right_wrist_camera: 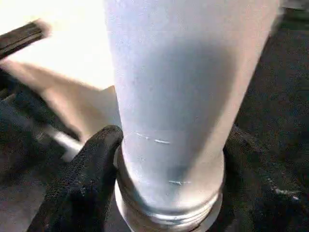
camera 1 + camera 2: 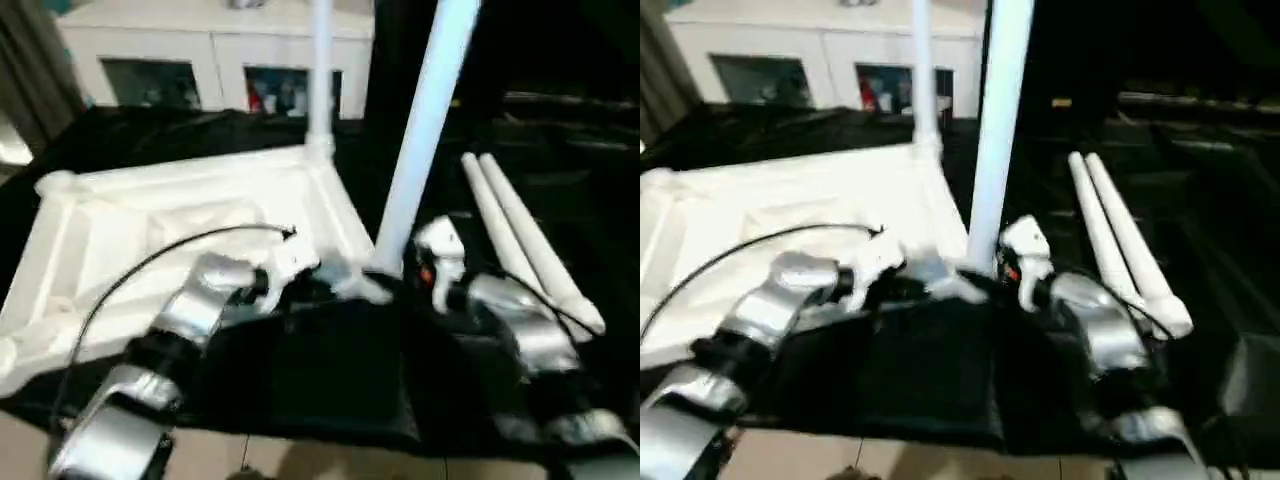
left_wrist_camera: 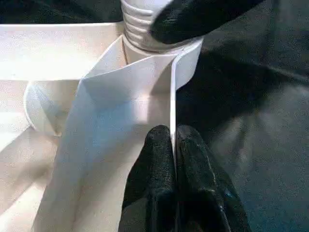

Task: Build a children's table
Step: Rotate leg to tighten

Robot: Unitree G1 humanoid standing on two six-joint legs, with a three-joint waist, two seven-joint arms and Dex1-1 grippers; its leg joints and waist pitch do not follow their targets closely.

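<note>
So the tabletop (image 2: 200, 215) is lying ribbed side up on the black-covered worktop (image 2: 330, 385), which is keeping the corner sockets facing up for the legs. The left gripper (image 3: 173, 145) is pinching the tabletop's thin rim right by the near corner, nearly fully closed, probably to keep it from sliding. Meanwhile the right gripper (image 1: 169, 159) is wrapping the leg (image 2: 425, 130) at its threaded base, seating it in that socket; one leg is already standing at the far corner (image 2: 321, 70) and two spares (image 2: 525, 240) are waiting toward the right edge.

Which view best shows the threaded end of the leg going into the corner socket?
Left wrist view: the leg's threaded end sits in the corner socket. Right wrist view shows the threads at its edge; the eye views blur them.
</note>
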